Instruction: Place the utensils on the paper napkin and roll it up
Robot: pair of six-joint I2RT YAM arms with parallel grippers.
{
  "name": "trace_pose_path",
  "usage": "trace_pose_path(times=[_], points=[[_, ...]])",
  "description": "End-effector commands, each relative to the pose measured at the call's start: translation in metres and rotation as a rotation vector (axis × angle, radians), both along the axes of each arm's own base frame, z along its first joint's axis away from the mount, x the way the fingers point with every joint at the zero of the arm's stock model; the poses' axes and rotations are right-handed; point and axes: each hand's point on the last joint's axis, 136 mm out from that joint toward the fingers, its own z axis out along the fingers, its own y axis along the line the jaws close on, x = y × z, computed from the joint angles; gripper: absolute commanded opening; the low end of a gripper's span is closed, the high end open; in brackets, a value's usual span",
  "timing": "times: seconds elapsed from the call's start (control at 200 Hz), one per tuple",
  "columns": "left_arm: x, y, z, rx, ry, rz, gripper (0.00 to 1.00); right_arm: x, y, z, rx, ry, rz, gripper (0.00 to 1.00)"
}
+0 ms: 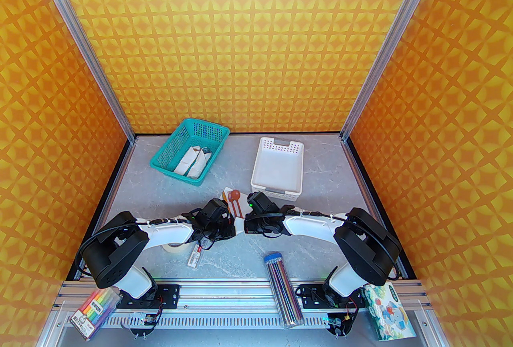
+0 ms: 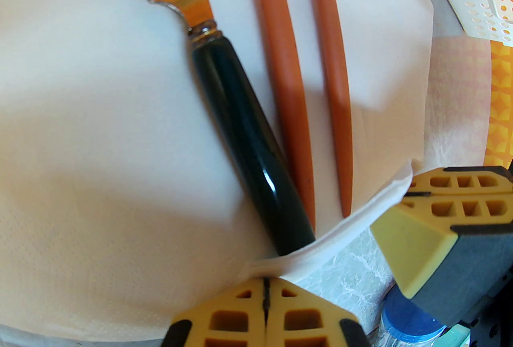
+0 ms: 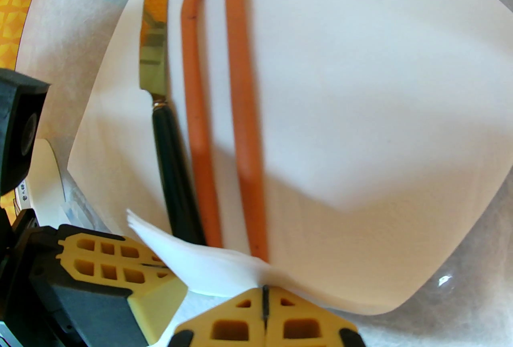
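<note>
The paper napkin [image 2: 80,117] [image 3: 360,97] lies flat on the table, and a corner of it [image 1: 227,190] peeks out beyond the arms. On it lie the utensils [image 1: 233,201] side by side: the dark-handled knife [image 2: 248,145] [image 3: 168,161], the orange fork [image 2: 288,69] [image 3: 196,97] and the spoon [image 2: 332,57] [image 3: 244,97]. My left gripper [image 2: 264,313] [image 1: 230,227] is shut on the napkin's near edge, raised over the handle ends. Close beside it, my right gripper [image 3: 264,313] [image 1: 247,226] is shut on the same edge.
At the back left stands a teal basket [image 1: 190,153] with a white bundle; a white slotted tray [image 1: 277,169] sits at the back right. A tape roll [image 1: 174,247], pencil tube [image 1: 282,289], marker pack [image 1: 96,311] and tissue pack [image 1: 386,309] lie near the front.
</note>
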Motion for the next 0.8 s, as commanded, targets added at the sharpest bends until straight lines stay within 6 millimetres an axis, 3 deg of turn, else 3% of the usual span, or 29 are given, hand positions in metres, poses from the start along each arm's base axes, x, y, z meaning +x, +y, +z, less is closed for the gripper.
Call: trace_pose_path(times=[0.0,0.545,0.795], points=[[-0.006,0.016,-0.015,0.079,0.047,0.027,0.01,0.001,-0.010,-0.007,-0.041,0.004,-0.020,0.00],[-0.007,0.018,-0.016,0.082,0.053,0.031,0.01,-0.003,-0.020,-0.022,-0.091,0.048,-0.023,0.00],[-0.008,0.019,-0.017,0.085,0.059,0.036,0.01,-0.002,-0.037,-0.026,-0.135,0.049,-0.028,0.00]])
